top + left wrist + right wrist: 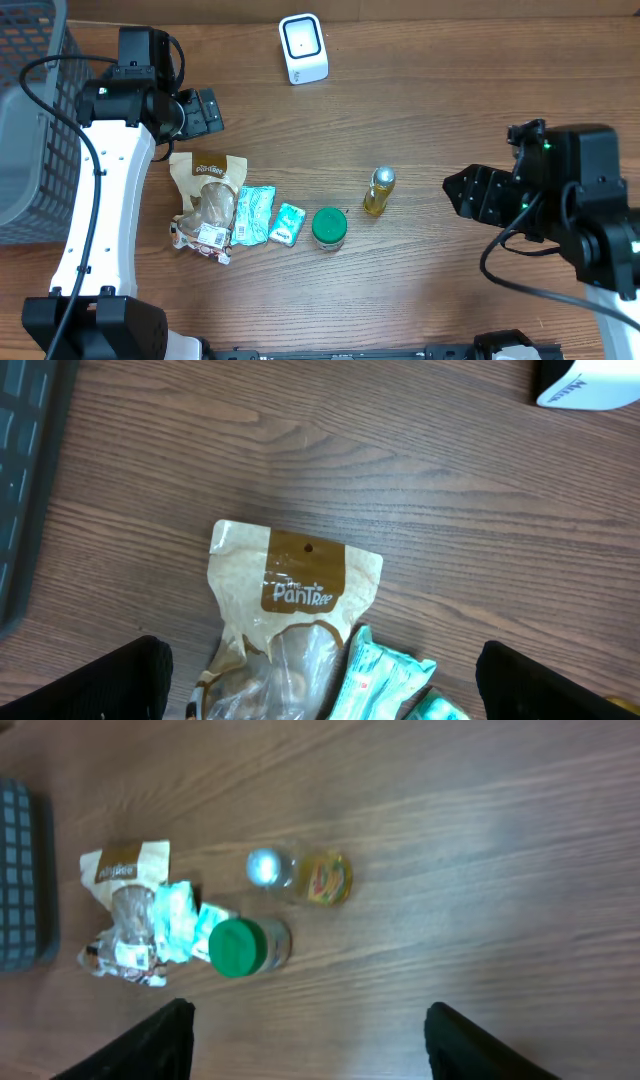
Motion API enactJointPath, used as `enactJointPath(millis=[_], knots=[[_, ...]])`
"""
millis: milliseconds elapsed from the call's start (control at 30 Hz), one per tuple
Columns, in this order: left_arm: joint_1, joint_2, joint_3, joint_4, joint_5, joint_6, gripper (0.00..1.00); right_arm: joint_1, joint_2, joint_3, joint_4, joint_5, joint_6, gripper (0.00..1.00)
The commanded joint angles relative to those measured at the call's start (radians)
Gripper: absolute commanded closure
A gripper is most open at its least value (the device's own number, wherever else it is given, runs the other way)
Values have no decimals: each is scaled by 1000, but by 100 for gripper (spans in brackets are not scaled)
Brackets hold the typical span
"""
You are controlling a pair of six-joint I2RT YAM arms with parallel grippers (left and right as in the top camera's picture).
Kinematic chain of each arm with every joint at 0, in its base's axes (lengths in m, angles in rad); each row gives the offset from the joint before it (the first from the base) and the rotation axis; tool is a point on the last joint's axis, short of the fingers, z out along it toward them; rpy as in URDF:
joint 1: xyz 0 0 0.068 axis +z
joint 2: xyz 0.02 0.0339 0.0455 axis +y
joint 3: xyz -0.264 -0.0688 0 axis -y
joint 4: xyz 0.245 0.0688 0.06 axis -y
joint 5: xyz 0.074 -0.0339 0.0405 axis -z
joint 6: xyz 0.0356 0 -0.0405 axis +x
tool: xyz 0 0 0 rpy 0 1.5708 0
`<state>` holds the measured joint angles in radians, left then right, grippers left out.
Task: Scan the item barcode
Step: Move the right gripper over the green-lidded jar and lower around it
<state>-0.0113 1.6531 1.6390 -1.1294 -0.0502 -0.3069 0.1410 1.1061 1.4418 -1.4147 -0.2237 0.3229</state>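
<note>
Several items lie mid-table: a brown snack bag, two teal packets, a green-lidded jar and a small yellow bottle with a silver cap. The white scanner stands at the far edge. My left gripper hovers open just beyond the bag, which lies ahead of and between its spread fingers. My right gripper is open to the right of the bottle and the jar, holding nothing. No barcode is legible.
A grey wire basket stands at the table's left edge, beside the left arm. The scanner's corner shows at the top right of the left wrist view. Bare wood lies between the bottle and the right gripper.
</note>
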Motion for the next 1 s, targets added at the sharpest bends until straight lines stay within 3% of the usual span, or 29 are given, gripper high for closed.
enactJointPath(millis=[0, 433, 600, 867, 967], knots=[[2, -6, 13, 3, -9, 15, 0, 34, 21, 24, 3, -30, 42, 28], [2, -6, 13, 4, -9, 15, 0, 494, 175, 24, 93, 314, 470, 26], [2, -6, 13, 3, -9, 15, 0, 679, 348, 24, 122, 415, 595, 14], [2, -6, 13, 4, -9, 15, 0, 815, 589, 24, 138, 511, 652, 0], [2, -6, 13, 3, -9, 15, 0, 815, 640, 24, 175, 487, 654, 0]])
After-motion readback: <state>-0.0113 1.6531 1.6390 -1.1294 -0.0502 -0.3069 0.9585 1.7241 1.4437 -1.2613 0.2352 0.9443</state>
